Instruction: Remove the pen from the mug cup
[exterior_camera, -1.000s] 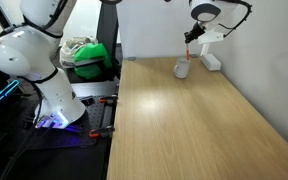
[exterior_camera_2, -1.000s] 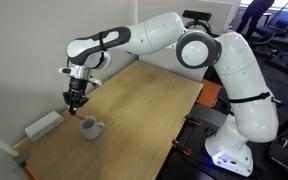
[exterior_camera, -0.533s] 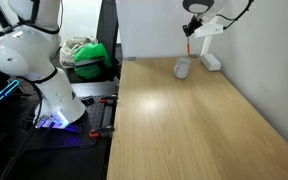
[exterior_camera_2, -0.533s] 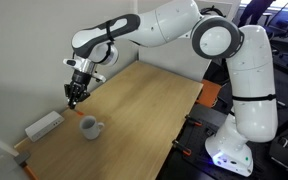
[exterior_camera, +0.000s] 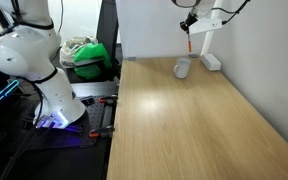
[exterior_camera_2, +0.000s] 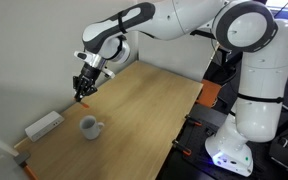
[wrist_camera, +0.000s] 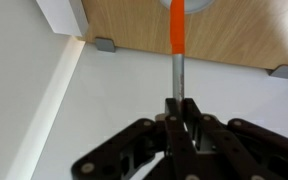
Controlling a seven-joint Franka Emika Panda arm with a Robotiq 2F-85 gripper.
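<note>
Pen: the pen [exterior_camera: 189, 42] hangs upright in the air near the top of the frame. Its lower end is clear of the mug [exterior_camera: 182, 68], which stands just below it.
Gap: in an exterior view I see open space between the pen [exterior_camera_2: 81, 98] and the rim of the mug [exterior_camera_2: 89, 127], so nothing is touching.
End effector: the end effector [wrist_camera: 178, 108] is clamped on the pen's grey shaft. In the wrist view the orange part [wrist_camera: 177, 25] runs up toward the mug [wrist_camera: 187, 4] at the top edge.
Mug: it sits upright on the counter [exterior_camera: 184, 120] near the back wall, beside a white block [exterior_camera: 212, 61].
Done: I judge the removal itself finished, as the pen is out and the mug has not tipped.
Left: the pen is not yet set down. I expect to carry it sideways over bare counter [exterior_camera_2: 149, 105], lower it and let go.
Watch: my grip is on a thin shaft, so I would move gently to stop it swivelling.
</note>
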